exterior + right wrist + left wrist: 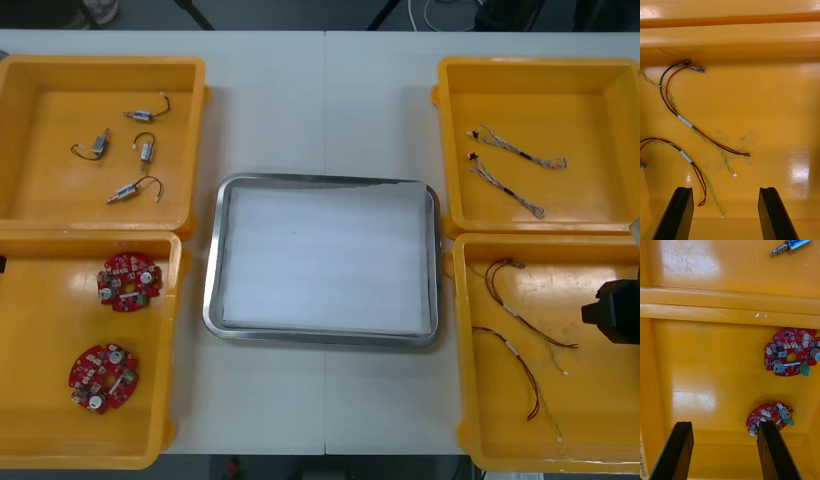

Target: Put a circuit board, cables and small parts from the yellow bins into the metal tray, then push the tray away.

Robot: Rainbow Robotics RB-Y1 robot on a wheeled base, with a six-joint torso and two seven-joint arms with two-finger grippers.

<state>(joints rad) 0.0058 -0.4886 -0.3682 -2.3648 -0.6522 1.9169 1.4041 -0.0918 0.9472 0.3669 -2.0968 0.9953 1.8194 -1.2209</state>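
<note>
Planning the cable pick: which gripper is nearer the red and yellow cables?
Right. The right gripper hangs open over those cables; the left gripper is over the circuit boards, beyond the metal tray.

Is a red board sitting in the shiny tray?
No, both red circuit boards lie in the near left yellow bin, outside the metal tray.

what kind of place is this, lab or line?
Likely a kitting bench, lab or workshop: yellow bins hold sorted red circuit boards, cables and small metal parts, flanking a metal tray; left gripper and right gripper hang open over the near bins.
</note>
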